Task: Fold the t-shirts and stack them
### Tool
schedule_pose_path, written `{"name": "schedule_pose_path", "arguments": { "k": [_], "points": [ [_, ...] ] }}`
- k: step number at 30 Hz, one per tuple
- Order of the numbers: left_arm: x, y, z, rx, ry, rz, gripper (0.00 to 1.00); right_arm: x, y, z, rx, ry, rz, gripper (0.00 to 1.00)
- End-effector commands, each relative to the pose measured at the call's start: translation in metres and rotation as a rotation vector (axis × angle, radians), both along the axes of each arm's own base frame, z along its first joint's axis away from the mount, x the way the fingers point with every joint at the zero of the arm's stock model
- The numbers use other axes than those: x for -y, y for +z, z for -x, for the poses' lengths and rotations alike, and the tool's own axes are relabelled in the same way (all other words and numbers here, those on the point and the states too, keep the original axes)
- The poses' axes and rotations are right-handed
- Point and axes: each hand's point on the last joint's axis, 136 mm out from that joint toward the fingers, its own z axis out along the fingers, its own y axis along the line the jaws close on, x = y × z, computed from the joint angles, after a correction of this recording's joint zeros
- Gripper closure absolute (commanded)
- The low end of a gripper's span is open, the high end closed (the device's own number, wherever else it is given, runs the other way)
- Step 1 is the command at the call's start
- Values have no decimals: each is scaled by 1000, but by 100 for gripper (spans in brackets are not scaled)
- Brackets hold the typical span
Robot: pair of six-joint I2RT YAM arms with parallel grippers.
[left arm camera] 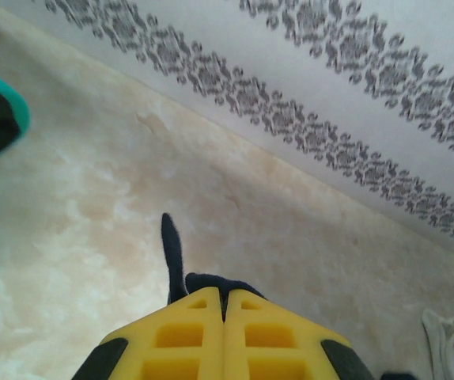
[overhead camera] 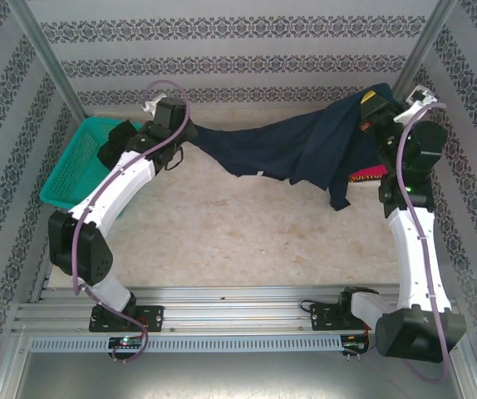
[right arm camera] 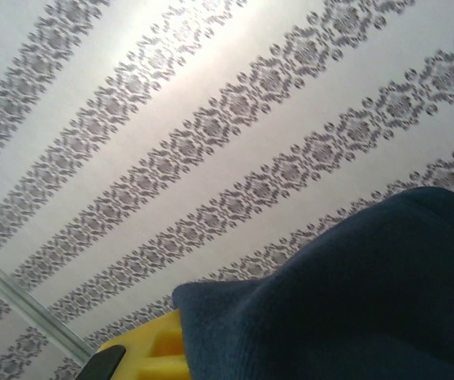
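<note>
Fingers pressed together, the left gripper [left arm camera: 225,299] is pinching the navy t-shirt [overhead camera: 297,150], which is hanging stretched above the table [overhead camera: 247,237]. Cloth is draping over the right gripper [overhead camera: 375,104], so I cannot tell its grip.

We count several t-shirts, among them one navy t-shirt [overhead camera: 305,143] and one pinkish-red t-shirt [overhead camera: 373,173], plus one teal basket [overhead camera: 68,170].

Top view looking down, left wrist near tabletop [left arm camera: 69,261], right wrist facing wall [right arm camera: 211,119], navy t-shirt [overhead camera: 292,145] shared
</note>
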Motion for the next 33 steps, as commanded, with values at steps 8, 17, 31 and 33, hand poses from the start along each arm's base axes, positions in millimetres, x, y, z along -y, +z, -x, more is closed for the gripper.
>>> {"name": "schedule_pose_path", "arguments": {
  "k": [8, 17, 31, 33],
  "points": [
    [-55, 95, 73, 196, 62, -69, 100, -19, 88, 101, 299, 22, 67, 100],
    [-62, 90, 63, 182, 77, -85, 100, -30, 67, 64, 201, 130, 26, 100],
    [-102, 141, 39, 255, 126, -69, 100, -109, 100, -24, 197, 413, 74, 100],
    [-107, 151, 47, 275, 136, -82, 100, -111, 109, -21, 229, 404, 98, 100]
  ]
}}
